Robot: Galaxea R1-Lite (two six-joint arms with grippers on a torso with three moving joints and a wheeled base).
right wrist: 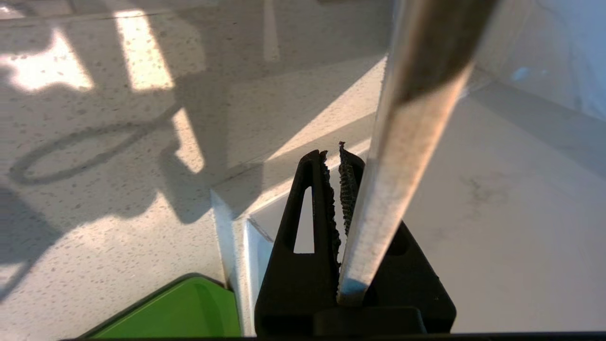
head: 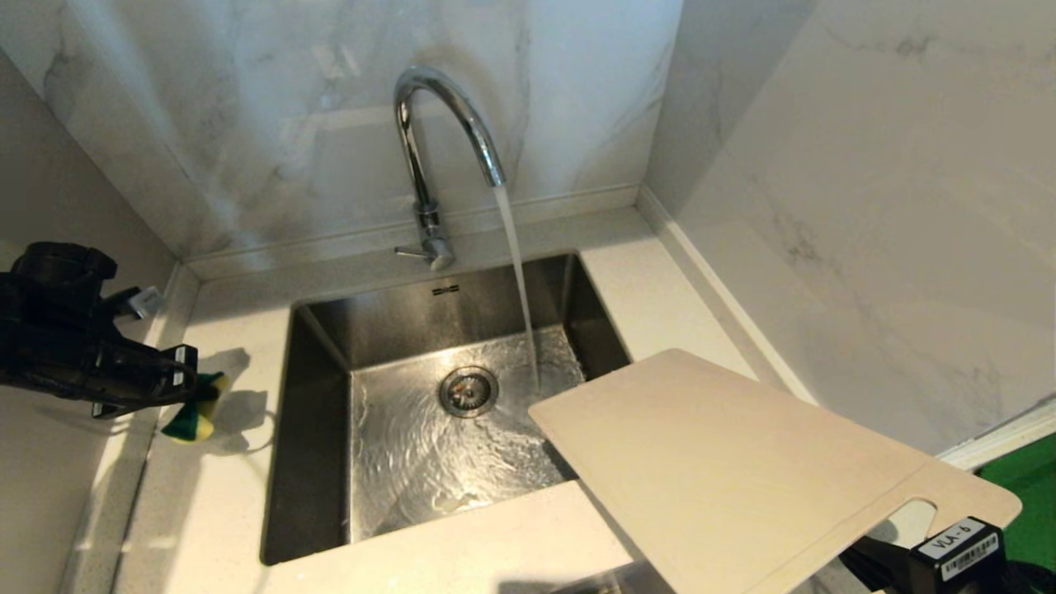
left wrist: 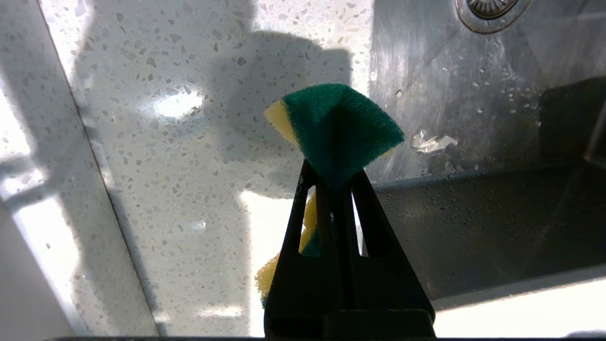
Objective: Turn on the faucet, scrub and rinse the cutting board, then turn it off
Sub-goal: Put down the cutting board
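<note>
With the faucet [head: 429, 148] running, the cutting board [head: 742, 470] is clamped by the right gripper [right wrist: 338, 161] above the sink's [head: 313, 412] right front corner; the sponge [left wrist: 331, 128] is pinched by the left gripper [left wrist: 334, 180]. Next, setting the board down away from the stream is called for.

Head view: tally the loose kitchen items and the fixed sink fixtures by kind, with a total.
Cutting board: 1
Sponge: 1
Faucet: 1
Sink: 1
Drain strainer: 1
Total: 5
</note>
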